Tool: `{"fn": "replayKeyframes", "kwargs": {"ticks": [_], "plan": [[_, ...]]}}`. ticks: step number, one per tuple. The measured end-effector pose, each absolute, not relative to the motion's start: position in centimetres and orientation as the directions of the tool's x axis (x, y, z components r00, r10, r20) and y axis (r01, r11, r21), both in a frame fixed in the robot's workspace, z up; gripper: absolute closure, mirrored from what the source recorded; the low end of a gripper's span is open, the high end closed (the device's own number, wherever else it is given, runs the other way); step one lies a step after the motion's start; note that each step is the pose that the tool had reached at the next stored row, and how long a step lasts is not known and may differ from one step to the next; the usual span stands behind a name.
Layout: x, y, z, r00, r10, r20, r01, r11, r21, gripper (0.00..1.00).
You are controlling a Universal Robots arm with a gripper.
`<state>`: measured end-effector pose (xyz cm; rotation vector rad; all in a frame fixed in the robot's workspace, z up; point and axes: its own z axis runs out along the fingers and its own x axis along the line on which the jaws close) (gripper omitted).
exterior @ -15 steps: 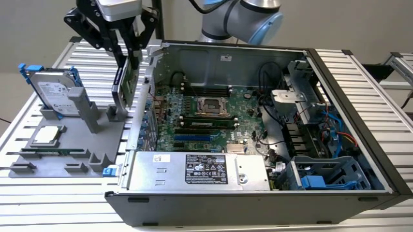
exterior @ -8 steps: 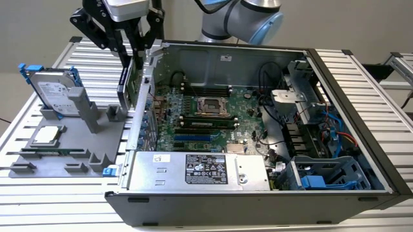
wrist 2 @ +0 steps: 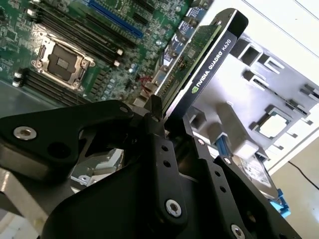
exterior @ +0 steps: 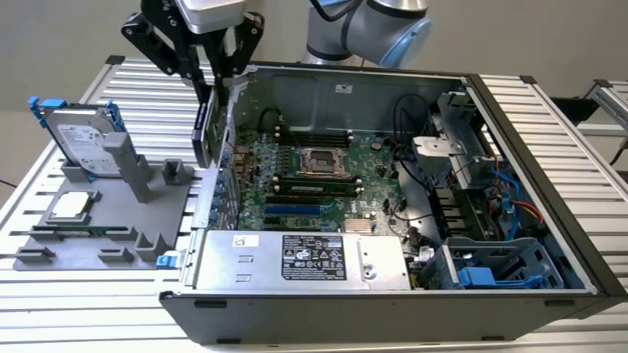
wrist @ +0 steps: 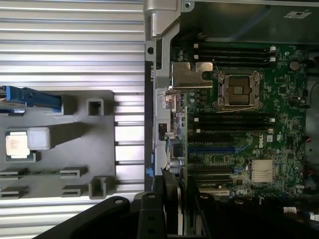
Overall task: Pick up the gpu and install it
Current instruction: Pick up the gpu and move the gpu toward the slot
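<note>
Fingers (wrist 2: 160, 144) clamped tight on the gpu (exterior: 204, 136), card upright on edge, right at the case (exterior: 549, 184) wall on the exterior view's left, just beside the motherboard (exterior: 314, 173). In the first wrist view, its silver bracket (wrist: 192, 74) sits over the board's edge.

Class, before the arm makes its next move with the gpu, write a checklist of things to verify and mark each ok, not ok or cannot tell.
1. The pincer is shut on the gpu: ok.
2. The gpu is off the grey holder: ok.
3. The blue slot on the motherboard is free: ok.
4. The gpu is seated: not ok; it hangs at the edge of the case.
5. Its edge lines up with the slot: cannot tell.
</note>
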<state>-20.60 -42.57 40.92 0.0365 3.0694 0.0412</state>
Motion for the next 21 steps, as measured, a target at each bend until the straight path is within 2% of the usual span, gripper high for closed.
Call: {"fn": "replayKeyframes", "kwargs": {"ticks": [21], "plan": [[-16.4,-42.6,40.9,-0.997,0.025,-0.071,0.023,0.999,0.028,1.00]]}}
